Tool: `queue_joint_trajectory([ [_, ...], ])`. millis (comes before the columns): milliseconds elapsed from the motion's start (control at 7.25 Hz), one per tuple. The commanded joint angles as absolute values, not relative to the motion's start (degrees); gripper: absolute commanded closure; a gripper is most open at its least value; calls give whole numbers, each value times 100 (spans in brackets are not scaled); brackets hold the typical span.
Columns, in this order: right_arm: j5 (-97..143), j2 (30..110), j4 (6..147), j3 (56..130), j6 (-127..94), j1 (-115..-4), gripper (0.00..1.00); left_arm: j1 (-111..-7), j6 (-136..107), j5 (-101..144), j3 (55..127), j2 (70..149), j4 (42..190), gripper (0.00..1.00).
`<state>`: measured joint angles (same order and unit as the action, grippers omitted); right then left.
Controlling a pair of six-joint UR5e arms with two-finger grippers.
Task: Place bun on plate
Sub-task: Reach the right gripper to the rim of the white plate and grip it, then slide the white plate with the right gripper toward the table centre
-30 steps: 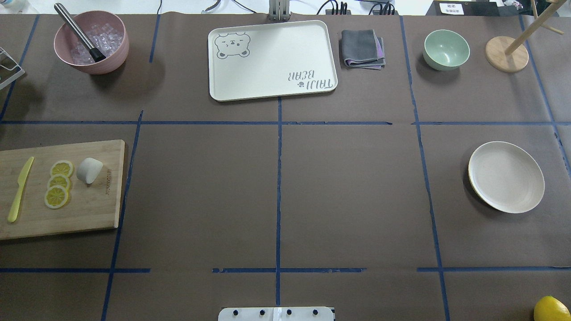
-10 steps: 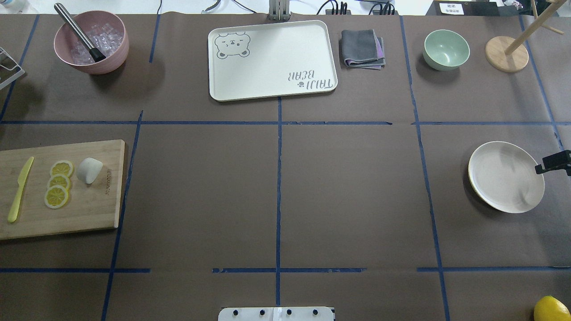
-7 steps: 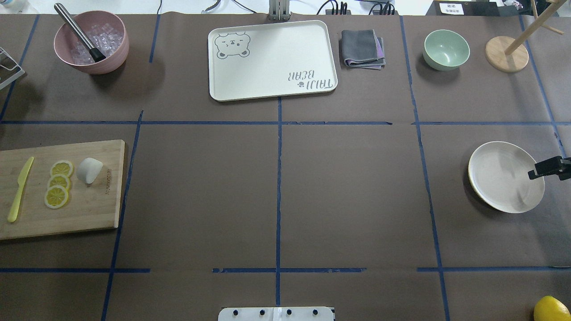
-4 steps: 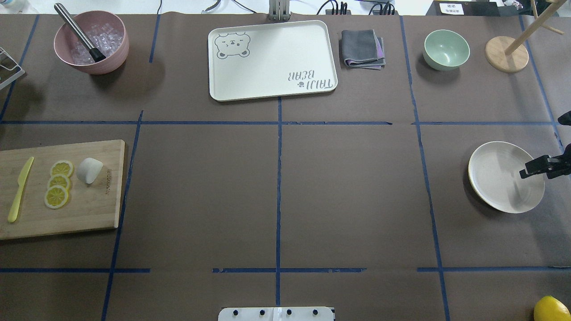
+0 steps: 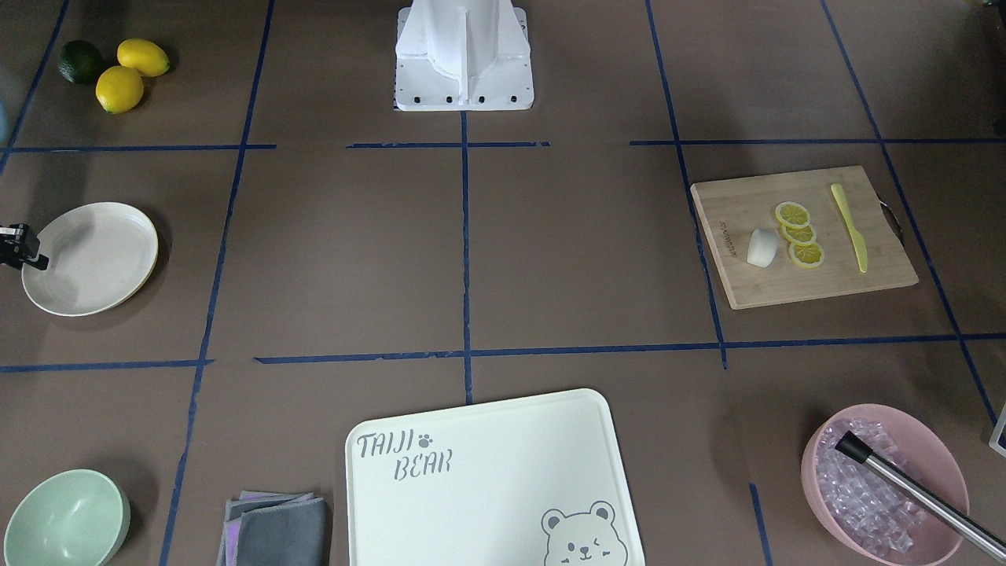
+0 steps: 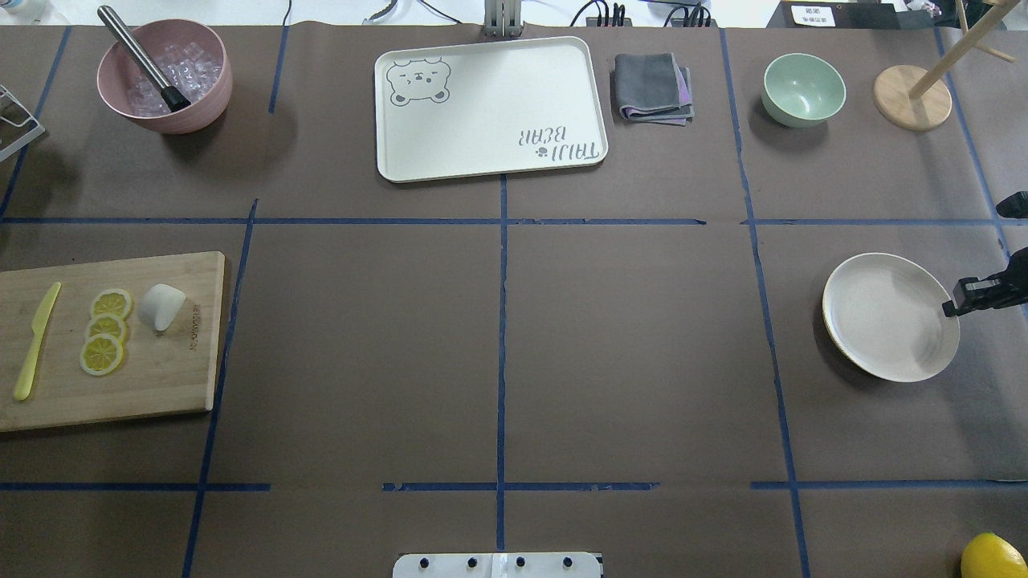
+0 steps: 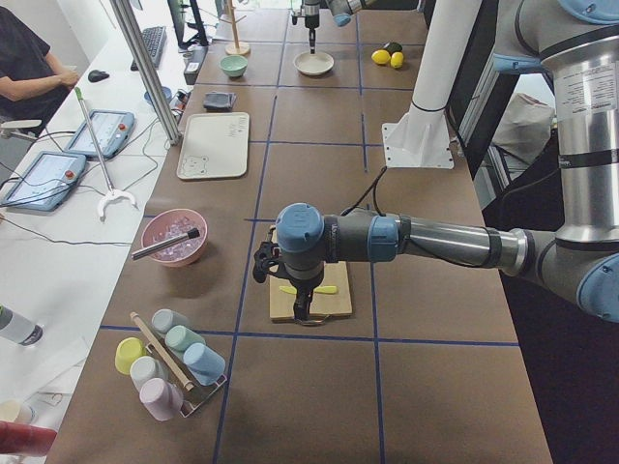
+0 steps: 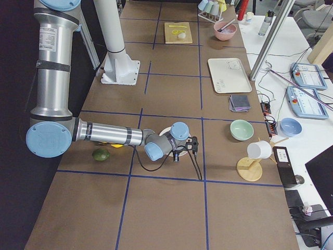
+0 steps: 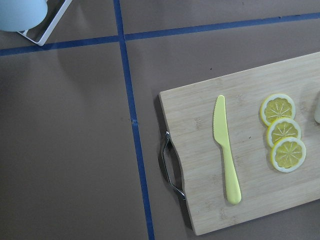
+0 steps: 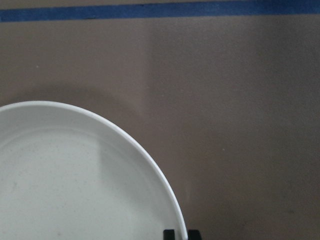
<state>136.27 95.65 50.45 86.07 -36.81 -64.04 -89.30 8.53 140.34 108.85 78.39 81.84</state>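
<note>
Brown counter point(image 6: 626, 353), and nothing is delivered yet: the bun point(image 6: 161, 307) lies on the cutting board point(image 6: 161, 377) beside the lemon slices point(image 6: 104, 329), well apart from the plate point(image 6: 883, 321). My right pincer point(image 6: 954, 305) is clamped on the plate's rim. My left pincer point(image 7: 303, 305) hovers above the board, and I cannot tell whether it is apart or together.
</note>
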Motion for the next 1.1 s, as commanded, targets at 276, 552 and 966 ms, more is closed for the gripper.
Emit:
queue_joint_trajectory([
  [276, 13784, 9021, 5036, 10024, -6255, -5464, 100, -8930, 861, 14036, 10890, 7822, 8191, 0],
  [552, 12680, 7732, 5088, 10204, -8454, -4155, 100, -8921, 861, 14036, 10890, 7822, 8165, 0],
  [966, 11147, 6419, 6174, 10029, -9491, -2745, 100, -8921, 861, 14036, 10890, 7840, 8182, 0],
])
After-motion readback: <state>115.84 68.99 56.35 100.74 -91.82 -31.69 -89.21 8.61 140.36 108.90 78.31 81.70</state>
